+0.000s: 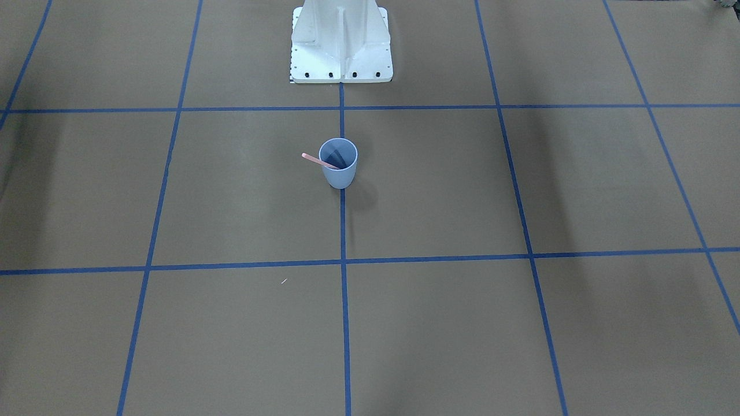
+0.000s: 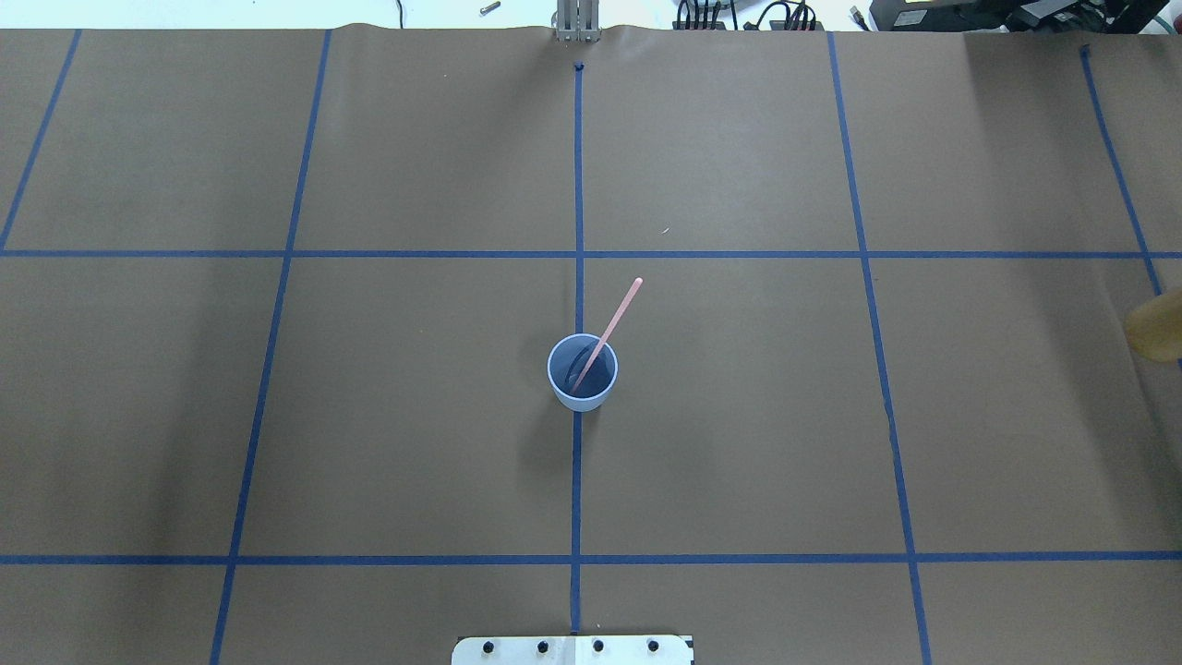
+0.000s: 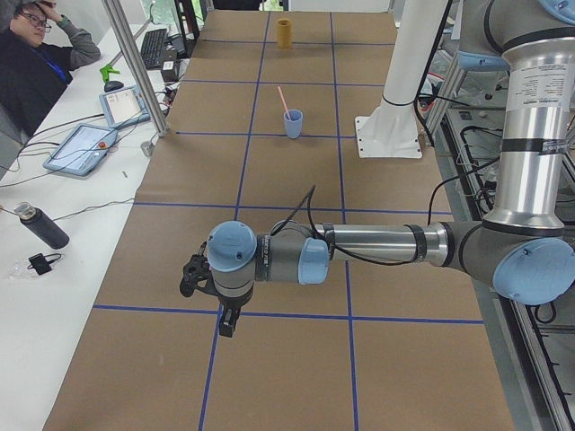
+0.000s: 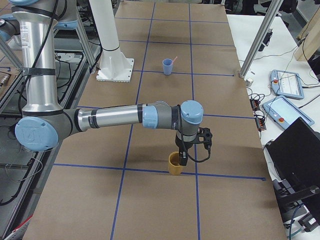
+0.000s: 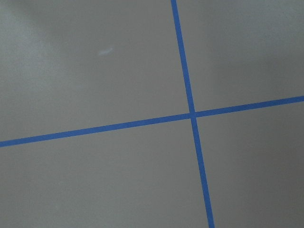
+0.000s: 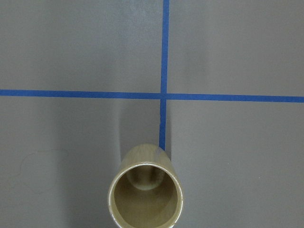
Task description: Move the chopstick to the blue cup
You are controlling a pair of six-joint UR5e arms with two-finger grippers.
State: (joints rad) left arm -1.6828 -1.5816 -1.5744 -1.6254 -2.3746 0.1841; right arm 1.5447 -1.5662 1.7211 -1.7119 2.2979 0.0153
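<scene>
The blue cup (image 1: 338, 167) stands upright on the table's centre line, also in the overhead view (image 2: 582, 388). One pale pink chopstick (image 1: 317, 160) stands inside it, leaning out over the rim (image 2: 617, 319). No gripper is near the cup. My left gripper (image 3: 225, 325) shows only in the exterior left view, low over bare paper at the table's left end; I cannot tell whether it is open. My right gripper (image 4: 182, 159) shows only in the exterior right view, just above a tan cylindrical holder (image 4: 174, 165) at the right end; I cannot tell its state.
The tan holder (image 6: 145, 192) is empty and upright, at the overhead view's right edge (image 2: 1156, 325). The white robot pedestal (image 1: 341, 46) stands behind the cup. Blue tape lines grid the brown paper. An operator (image 3: 40, 63), tablets and a bottle are beside the table.
</scene>
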